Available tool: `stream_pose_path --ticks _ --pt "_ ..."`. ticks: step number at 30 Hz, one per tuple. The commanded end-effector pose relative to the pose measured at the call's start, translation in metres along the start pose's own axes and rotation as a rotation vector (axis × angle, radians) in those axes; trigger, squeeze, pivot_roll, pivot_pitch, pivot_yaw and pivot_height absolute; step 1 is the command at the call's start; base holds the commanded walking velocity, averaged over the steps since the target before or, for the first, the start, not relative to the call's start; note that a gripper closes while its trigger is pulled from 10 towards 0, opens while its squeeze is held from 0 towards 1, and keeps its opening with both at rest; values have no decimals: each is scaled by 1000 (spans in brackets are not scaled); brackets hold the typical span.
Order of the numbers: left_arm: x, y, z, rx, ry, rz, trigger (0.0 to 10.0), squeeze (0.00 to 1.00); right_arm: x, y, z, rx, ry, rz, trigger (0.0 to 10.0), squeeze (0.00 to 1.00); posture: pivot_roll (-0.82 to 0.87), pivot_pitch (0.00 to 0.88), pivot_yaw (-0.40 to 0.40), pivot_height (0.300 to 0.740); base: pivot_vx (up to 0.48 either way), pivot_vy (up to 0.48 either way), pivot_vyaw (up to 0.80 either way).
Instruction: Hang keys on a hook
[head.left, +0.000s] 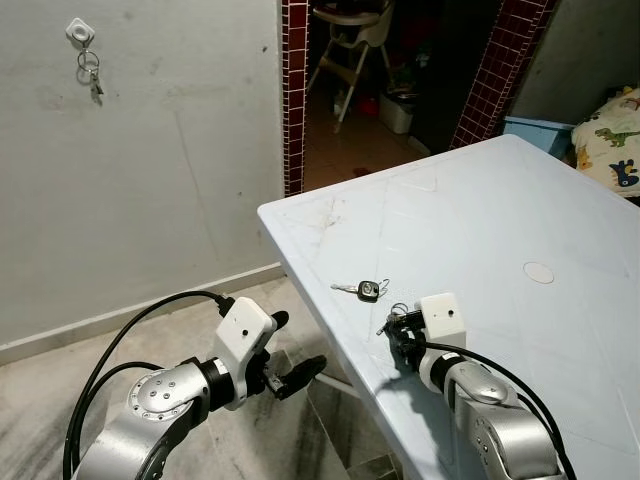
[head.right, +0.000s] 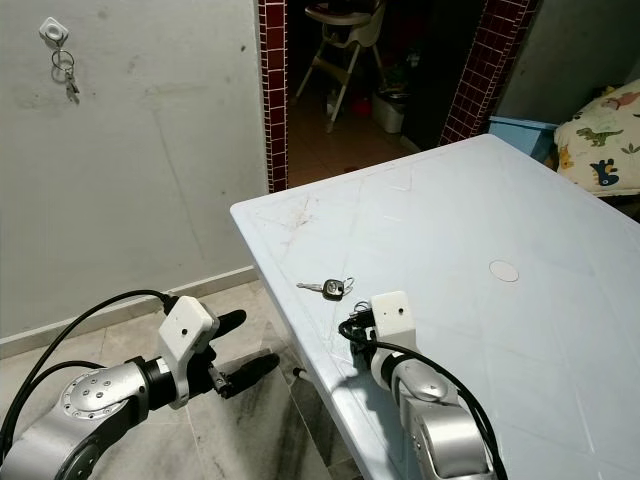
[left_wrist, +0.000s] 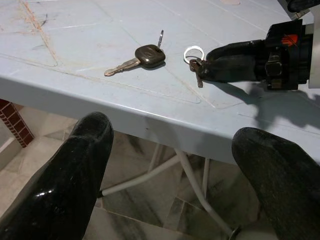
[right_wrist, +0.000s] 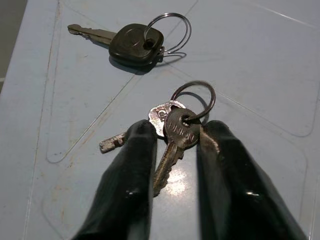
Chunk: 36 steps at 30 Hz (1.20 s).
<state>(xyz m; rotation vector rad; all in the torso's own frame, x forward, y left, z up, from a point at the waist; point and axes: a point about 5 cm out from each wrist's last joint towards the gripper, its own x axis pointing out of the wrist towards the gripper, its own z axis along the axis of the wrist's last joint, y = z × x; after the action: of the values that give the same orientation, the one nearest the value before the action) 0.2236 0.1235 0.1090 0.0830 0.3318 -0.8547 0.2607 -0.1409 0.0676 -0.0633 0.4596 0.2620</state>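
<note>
A bunch of old keys (right_wrist: 176, 127) on a steel ring lies near the left edge of the pale blue table (head.left: 480, 210). My right gripper (right_wrist: 178, 131) rests on the table, with its black fingers (right_wrist: 135, 165) closed against the key heads from both sides. Just beyond lies a black-headed key (head.left: 366, 290) with its own ring. My left gripper (head.left: 295, 346) hangs open beside the table, holding nothing. High on the grey wall at the far left, a white hook (head.left: 78, 32) carries another set of keys (head.left: 92, 78).
An open doorway between red tiled pillars (head.left: 293, 90) shows a high chair (head.left: 355, 40) inside. A blue box (head.left: 540, 132) and a dinosaur-print cushion (head.left: 612, 140) sit at the far right. White table legs (left_wrist: 197, 185) stand under the tabletop. The floor is marble tile.
</note>
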Motion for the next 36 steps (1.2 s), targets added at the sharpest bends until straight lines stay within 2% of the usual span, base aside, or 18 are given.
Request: stream_pose_path --ticks 1,25,32,36 --pt "1 2 0 3 5 0 10000 0 1 -4 -8 7 40 -22 0 0 154 0 -29 740 0 0 0" --pt "2 5 1 15 5 8 10000 0 4 -2 -10 12 27 -21 0 0 160 0 -28 740 0 0 0" --pt "6 7 6 25 -19 30 10000 0 4 -13 3 27 -50 -100 0 0 153 0 -29 740 0 0 0" --pt "8 8 9 27 -26 30 10000 0 4 -18 6 -9 -35 -117 0 0 154 0 -33 740 0 0 0"
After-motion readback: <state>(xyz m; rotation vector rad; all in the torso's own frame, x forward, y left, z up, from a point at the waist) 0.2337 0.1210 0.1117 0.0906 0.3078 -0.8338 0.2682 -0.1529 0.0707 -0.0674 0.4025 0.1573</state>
